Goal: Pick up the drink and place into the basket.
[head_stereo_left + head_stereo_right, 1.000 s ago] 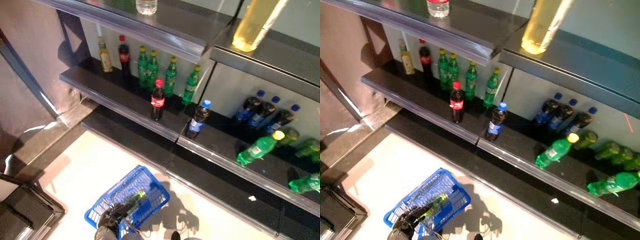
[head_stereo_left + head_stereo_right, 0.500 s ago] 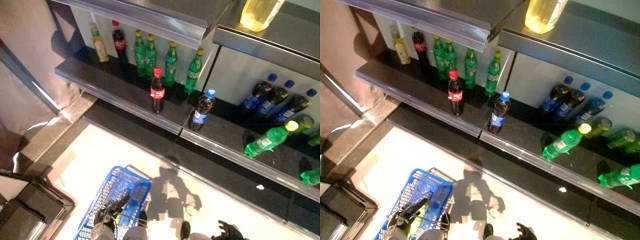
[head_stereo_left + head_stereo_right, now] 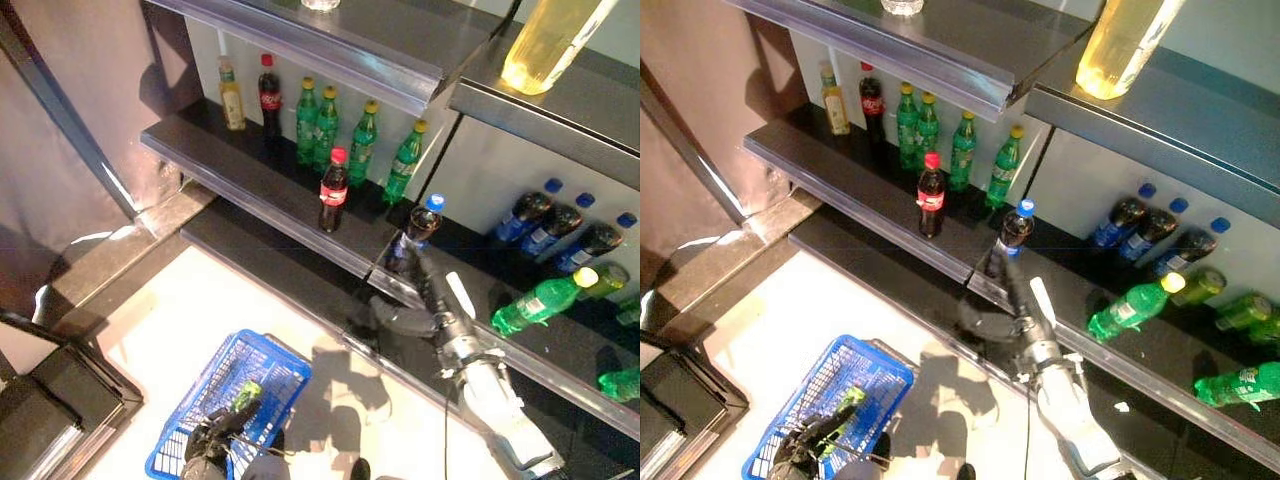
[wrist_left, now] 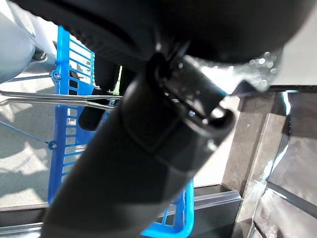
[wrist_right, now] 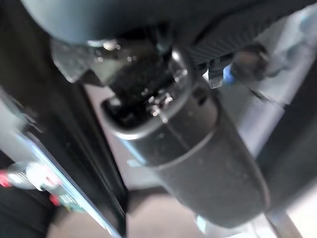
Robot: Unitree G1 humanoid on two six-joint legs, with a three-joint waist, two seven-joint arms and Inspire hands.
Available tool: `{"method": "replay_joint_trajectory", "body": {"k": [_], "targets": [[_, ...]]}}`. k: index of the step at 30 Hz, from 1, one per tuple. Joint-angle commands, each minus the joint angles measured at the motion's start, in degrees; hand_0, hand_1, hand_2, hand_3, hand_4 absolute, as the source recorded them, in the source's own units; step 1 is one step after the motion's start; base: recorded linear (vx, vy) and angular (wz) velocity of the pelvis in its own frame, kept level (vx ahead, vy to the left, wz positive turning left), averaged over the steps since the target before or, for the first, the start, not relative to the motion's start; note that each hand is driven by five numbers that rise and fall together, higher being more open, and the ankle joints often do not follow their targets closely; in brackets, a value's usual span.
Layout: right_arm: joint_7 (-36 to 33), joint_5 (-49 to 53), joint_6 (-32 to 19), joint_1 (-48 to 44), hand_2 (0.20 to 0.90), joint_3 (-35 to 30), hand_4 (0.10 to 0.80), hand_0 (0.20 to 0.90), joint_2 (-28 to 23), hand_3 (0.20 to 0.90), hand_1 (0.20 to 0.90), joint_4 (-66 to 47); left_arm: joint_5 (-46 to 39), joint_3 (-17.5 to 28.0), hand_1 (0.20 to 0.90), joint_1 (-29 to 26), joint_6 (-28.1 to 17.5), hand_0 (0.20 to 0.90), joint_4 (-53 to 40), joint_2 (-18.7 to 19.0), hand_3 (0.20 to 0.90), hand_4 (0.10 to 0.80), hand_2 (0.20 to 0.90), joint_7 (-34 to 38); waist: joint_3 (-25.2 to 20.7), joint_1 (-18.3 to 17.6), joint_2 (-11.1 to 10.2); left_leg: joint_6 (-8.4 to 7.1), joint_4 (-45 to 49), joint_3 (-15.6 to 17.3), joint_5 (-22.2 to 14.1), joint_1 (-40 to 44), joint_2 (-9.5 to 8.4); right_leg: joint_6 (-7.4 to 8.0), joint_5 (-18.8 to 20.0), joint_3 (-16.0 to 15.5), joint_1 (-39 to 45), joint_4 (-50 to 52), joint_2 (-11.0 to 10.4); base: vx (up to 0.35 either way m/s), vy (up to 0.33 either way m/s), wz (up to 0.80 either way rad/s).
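Observation:
A dark drink bottle with a blue cap (image 3: 413, 232) stands upright at the front of the lower shelf (image 3: 300, 215). My right hand (image 3: 432, 292) reaches up to it from the lower right. Its fingers are straight and lie against the bottle's lower part, with the thumb (image 3: 388, 318) spread to the left; the hand is open. On the floor below, my left hand (image 3: 208, 442) is shut on the wire handle of the blue basket (image 3: 278, 352). A green bottle (image 3: 246, 392) lies inside the basket. The left wrist view shows the basket's blue mesh (image 4: 62, 119) past the hand.
A red-capped cola bottle (image 3: 333, 190) stands left of the blue-capped one, with green bottles (image 3: 362, 140) behind it. More blue-capped bottles (image 3: 545, 215) and a lying green bottle (image 3: 540, 300) are to the right. A black case (image 3: 50, 400) sits at the lower left.
My right arm has risen from the bottom edge to the blue-capped bottle on the shelf. The camera has shifted. My left hand still holds the basket.

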Motion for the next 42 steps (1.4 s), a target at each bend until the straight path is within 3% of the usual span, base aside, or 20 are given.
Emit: {"method": "replay_joint_trajectory", "body": {"k": [1, 7, 15, 24, 32, 42], "targets": [[-8.35, -0.59, -7.62, -0.13, 0.9, -5.16, 0.8, 0.9, -3.69, 0.9, 0.9, -9.98, 4.04, -1.95, 0.3, 6.93, -2.27, 0.3, 0.3, -0.15, 0.2, 0.1, 0.3, -1.02, -3.99, 0.1, 3.16, -2.45, 4.5, 0.0, -1.45, -1.85, 4.63, 2.81, -1.4, -0.11, -5.14, 9.25, -3.45, 0.082, 0.05, 0.0], [-17.1, -4.86, -9.32, 1.1, 0.9, -9.71, 0.8, 0.9, -3.37, 0.9, 0.9, -13.44, 4.13, -1.84, 0.3, 9.17, -3.31, 0.3, 0.68, -1.39, 0.2, 0.1, 0.3, -1.97, -3.26, -0.79, 4.61, -2.54, 6.55, 0.23, -2.14, -1.73, 4.61, 2.02, -2.33, -0.08, -6.35, 11.72, -3.23, 0.055, 0.049, 0.0], [-20.18, -2.24, -7.45, 0.6, 0.9, -8.44, 0.8, 0.9, -4.35, 0.9, 0.9, -13.23, 3.89, -3.95, 0.3, 10.29, -2.72, 0.3, -0.12, -1.78, 0.2, 0.1, 0.3, -1.94, -1.88, -0.71, 5.59, -2.46, 8.17, -0.1, -2.15, -2.25, 4.0, 1.45, -3.06, -0.41, -7.41, 14.03, -3.19, 0.032, 0.023, -0.01], [-31.39, -1.16, -6.02, -15.14, 0.9, -5.63, 0.8, 0.9, -3.72, 0.9, 0.9, -3.07, 0.97, -9.8, 0.3, 5.67, -3.31, 0.3, -0.17, 0.19, 0.2, 0.1, 0.3, -3.34, 6.04, 1.31, 7.74, -2.58, 14.82, -2.78, -1.18, -11.24, 1.76, -0.28, -4.13, -2.28, -15.83, 22.95, -4.88, -0.07, 0.046, 0.11], [-35.56, -1.04, -5.74, -27.66, 0.9, -4.95, 0.8, 0.9, -2.96, 0.9, 0.9, 5.09, -1.38, -11.06, 0.3, 1.91, -3.0, 0.3, -1.08, 1.27, 0.2, 0.1, 0.3, -4.75, 11.09, 2.26, 8.92, -1.81, 16.41, -3.56, -0.82, -15.91, -0.17, -0.51, -3.3, -2.25, -21.51, 25.56, -6.24, -0.087, 0.053, 0.02], [-39.88, -3.72, -4.04, -34.98, 0.9, -5.77, 0.8, 0.9, -3.72, 0.9, 0.9, 9.12, -1.71, -12.3, 0.3, -0.98, -2.18, 0.3, -3.46, 1.73, 0.2, 0.1, 0.3, -4.13, 14.55, 3.54, 8.97, -0.58, 18.92, -4.11, -1.47, -19.42, -1.71, -0.36, -2.75, -2.49, -24.01, 26.67, -6.76, -0.002, 0.01, -0.02]]}}
